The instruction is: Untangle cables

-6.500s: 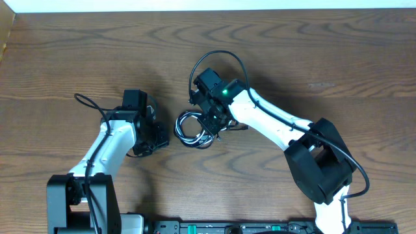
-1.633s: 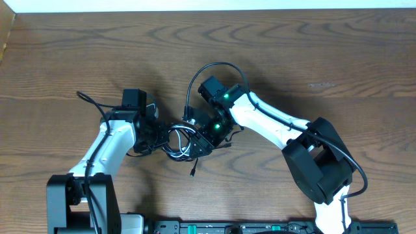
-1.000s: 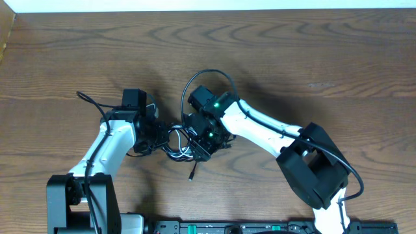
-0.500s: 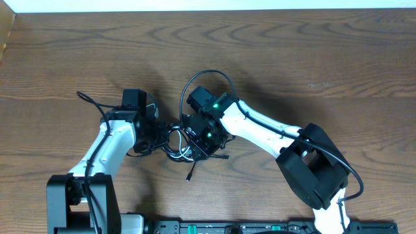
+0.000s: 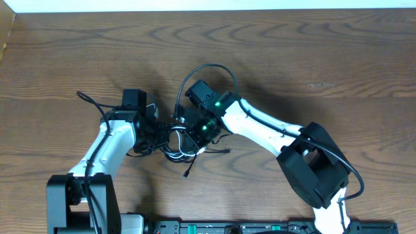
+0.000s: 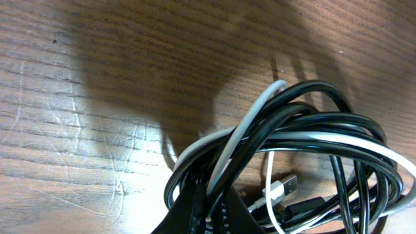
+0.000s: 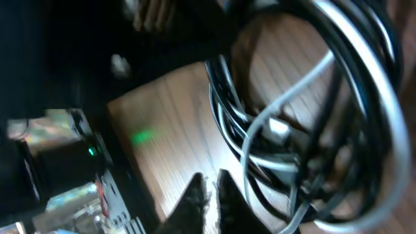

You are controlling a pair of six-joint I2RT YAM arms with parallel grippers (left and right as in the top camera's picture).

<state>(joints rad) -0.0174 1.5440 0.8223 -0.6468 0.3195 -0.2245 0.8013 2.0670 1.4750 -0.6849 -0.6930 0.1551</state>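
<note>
The cables [image 5: 174, 140] lie as one tangled coil of black and white cords on the table between my two grippers. My left gripper [image 5: 158, 138] is at the coil's left side. In the left wrist view my left gripper [image 6: 211, 218] is shut on black strands of the cables [image 6: 292, 130], with a white cord [image 6: 247, 127] looping over them and a white plug [image 6: 281, 190] inside the coil. My right gripper [image 5: 195, 132] sits over the coil's right side. In the blurred right wrist view my right gripper [image 7: 211, 188] is shut, with the cables [image 7: 292, 123] just to its right.
A loose black cable end [image 5: 187, 173] trails toward the front and another [image 5: 224, 151] trails right. A thick black arm wire [image 5: 205, 68] arcs above the right wrist. The wooden table [image 5: 325, 58] spreads out all around.
Over the earlier frames my right gripper dragged the coil leftward to my left gripper. In the last half second it shifted up and left, and the trailing cable end slid slightly left.
</note>
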